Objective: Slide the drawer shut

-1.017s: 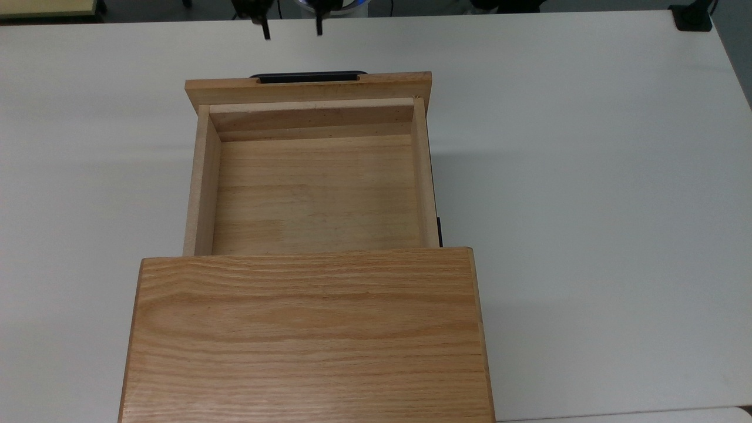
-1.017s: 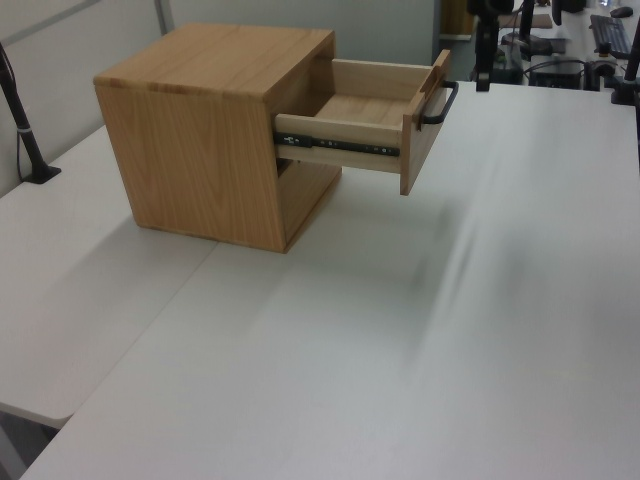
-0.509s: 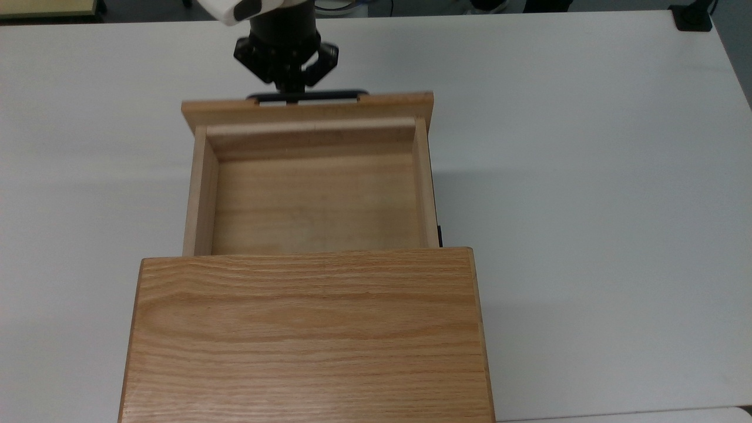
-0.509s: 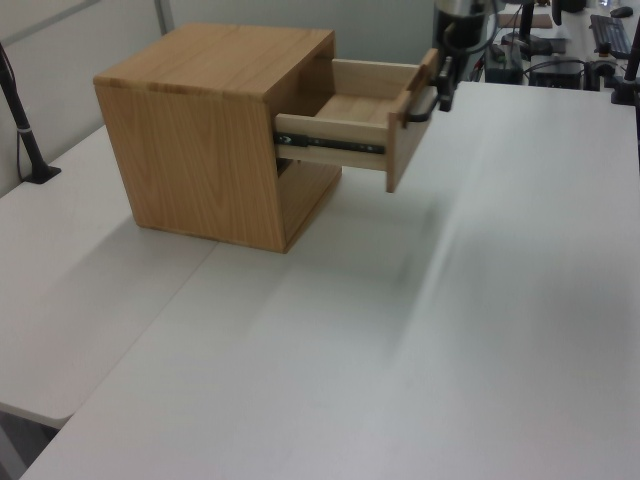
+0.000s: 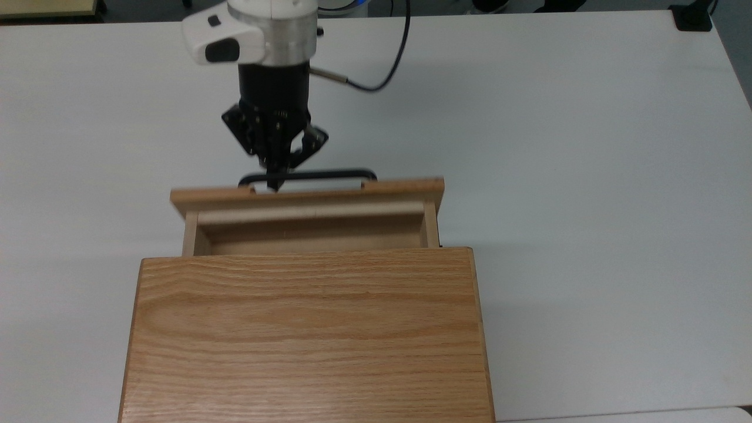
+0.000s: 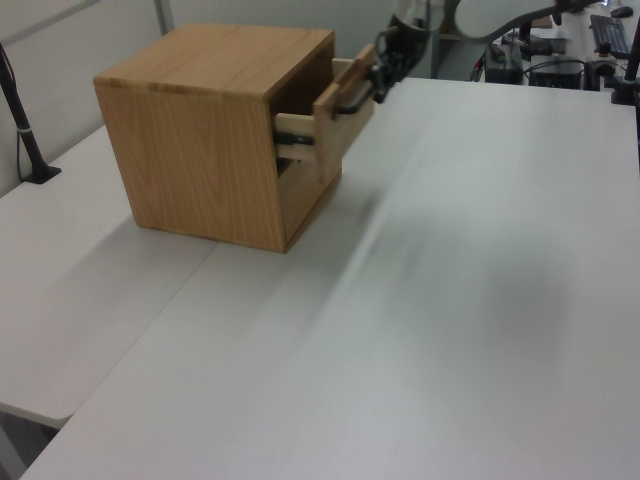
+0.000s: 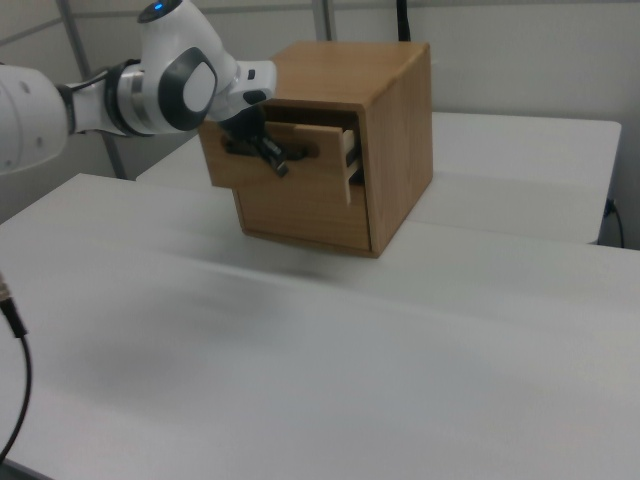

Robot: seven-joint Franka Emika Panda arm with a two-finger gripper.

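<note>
The drawer sticks out only a short way from the oak cabinet; a narrow strip of its inside still shows in the top view. Its black bar handle faces the arm. My gripper is shut, its tips pressed together against the outer side of the handle's left part in the top view. The left view shows the drawer nearly in, with the gripper at its handle. In the right view the gripper touches the drawer handle.
The cabinet stands on a white table. A black cable trails from the arm's wrist. A black clamp sits at the top view's far right corner, and a black post at the left view's left edge.
The arm has moved toward the cabinet and the drawer has slid in with it, from wide open to only a narrow strip showing.
</note>
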